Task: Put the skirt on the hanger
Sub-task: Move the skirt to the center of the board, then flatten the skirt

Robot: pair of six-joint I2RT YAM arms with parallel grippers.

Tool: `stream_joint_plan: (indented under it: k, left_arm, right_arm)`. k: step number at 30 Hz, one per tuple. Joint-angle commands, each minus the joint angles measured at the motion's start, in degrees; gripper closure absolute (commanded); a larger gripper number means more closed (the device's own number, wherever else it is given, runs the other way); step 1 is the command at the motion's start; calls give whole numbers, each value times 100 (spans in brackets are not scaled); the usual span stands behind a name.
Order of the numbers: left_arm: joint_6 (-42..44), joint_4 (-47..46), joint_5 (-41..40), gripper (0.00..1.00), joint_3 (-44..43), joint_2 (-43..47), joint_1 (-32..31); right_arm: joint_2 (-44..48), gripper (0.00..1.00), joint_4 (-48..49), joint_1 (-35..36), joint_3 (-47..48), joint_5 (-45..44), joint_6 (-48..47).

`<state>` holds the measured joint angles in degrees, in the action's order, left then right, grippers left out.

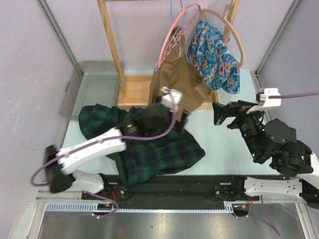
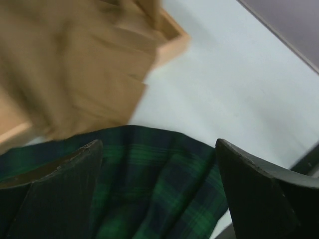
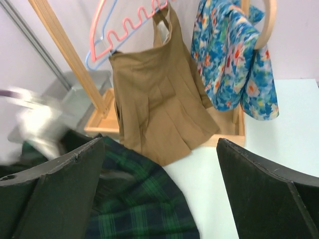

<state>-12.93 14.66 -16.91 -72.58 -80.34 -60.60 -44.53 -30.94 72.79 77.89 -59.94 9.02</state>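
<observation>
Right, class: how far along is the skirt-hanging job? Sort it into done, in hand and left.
Done: the tan skirt hangs from the pink hanger, the floral garment on the wooden hanger. In hand: nothing; the left pincer is open above the green plaid skirt, the right pincer open and empty. Left: that skirt lies crumpled on the table, not yet hung.

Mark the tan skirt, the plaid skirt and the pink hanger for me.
tan skirt (image 3: 159,104): right wrist view, middle of the front panel.
plaid skirt (image 1: 164,154): top external view, spread-out lower part.
pink hanger (image 1: 169,33): top external view, curved arm.
</observation>
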Motion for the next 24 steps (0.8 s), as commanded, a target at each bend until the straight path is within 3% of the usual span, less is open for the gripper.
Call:
stream_joint_plan:
  k: [1, 5, 6, 9, 11, 14, 17, 20, 22, 24]
  left_arm:
    - [-288, 675, -1973, 1, 533, 1642, 83]
    - [-1683, 2362, -3001, 1, 832, 2618, 171]
    - [-2391, 2749, -3116, 2, 955, 2759, 206]
    - [-3360, 4032, -2977, 5, 1314, 3251, 285]
    - [-3803, 4308, -2784, 7, 1552, 3419, 294]
    - [-4995, 4879, -2756, 8, 1896, 3446, 294]
    - [-5997, 5643, -3028, 8, 2002, 3446, 347]
    - [-6729, 6460, -3362, 7, 1958, 3498, 783]
    - [-6618, 6585, -3424, 7, 1958, 3551, 1241]
    - [-5970, 6149, -3398, 6, 2045, 3691, 1953]
  right_arm:
    - [-388, 0, -333, 33, 16, 149, 197]
    - [-1019, 0, -465, -2, 16, 832, 293]
    - [-1161, 0, -501, -2, 16, 1018, 442]
    - [-1952, 2, -580, -107, 16, 2045, 994]
    - [-2556, 5, -440, -274, -19, 3209, 1198]
    - [-3165, 10, 60, -48, -186, 4241, 1296]
    - [-3921, 7, 526, 435, -186, 4456, 1217]
    - [-4475, 3, 870, 709, -186, 4465, 1287]
    - [-4748, 2, 1107, 823, -186, 4413, 1269]
    - [-4950, 0, 1361, 982, -177, 4438, 1199]
